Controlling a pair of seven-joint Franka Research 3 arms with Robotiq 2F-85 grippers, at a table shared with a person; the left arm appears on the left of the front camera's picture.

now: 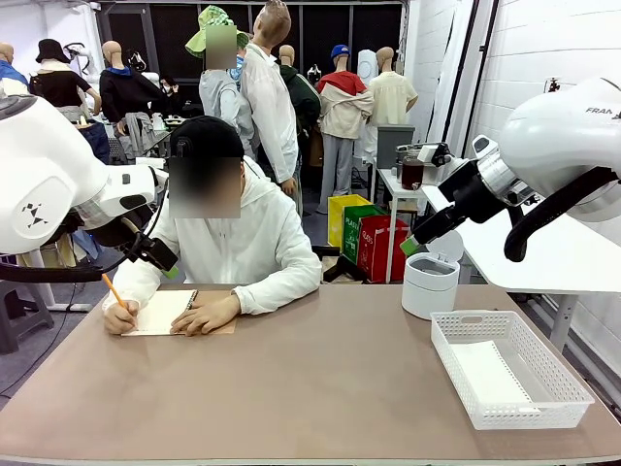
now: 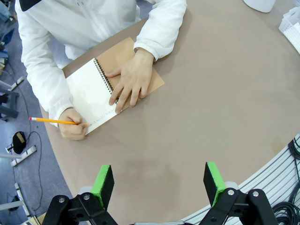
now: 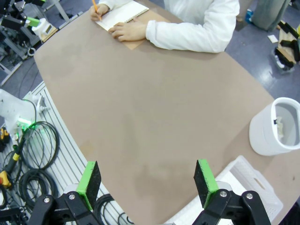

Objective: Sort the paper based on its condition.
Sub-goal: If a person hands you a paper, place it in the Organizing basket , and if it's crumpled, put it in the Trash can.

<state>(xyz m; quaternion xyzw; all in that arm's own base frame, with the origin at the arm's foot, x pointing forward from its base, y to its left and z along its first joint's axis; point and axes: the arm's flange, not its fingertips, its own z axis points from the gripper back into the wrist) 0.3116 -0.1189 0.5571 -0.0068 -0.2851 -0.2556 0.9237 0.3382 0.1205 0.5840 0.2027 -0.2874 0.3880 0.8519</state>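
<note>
One bench (image 1: 320, 388): wide bare brown middle, open for moving; wrist views add its rounded near edge with cables (image 3: 33, 145) beyond.
Two arms: left arm (image 1: 44, 180) and right arm (image 1: 568, 136) hang raised at either side in the front view.
Person (image 1: 243, 243): far left edge; flat hand (image 2: 131, 82) on a notebook (image 2: 91, 93), writing hand (image 2: 72, 129) with a pencil (image 2: 51, 121).
Basket (image 1: 456, 364): near right corner; front view shows a flat white sheet, seemingly the paper (image 1: 490, 374), inside; cut off in the right wrist view.
Bin (image 3: 265, 136): just beyond the basket; right wrist view looks in at something white, hard to make out.
Left jaws: apart, green pads (image 2: 103, 180) over bare bench.
Right jaws: apart, above the near edge beside the basket.
</note>
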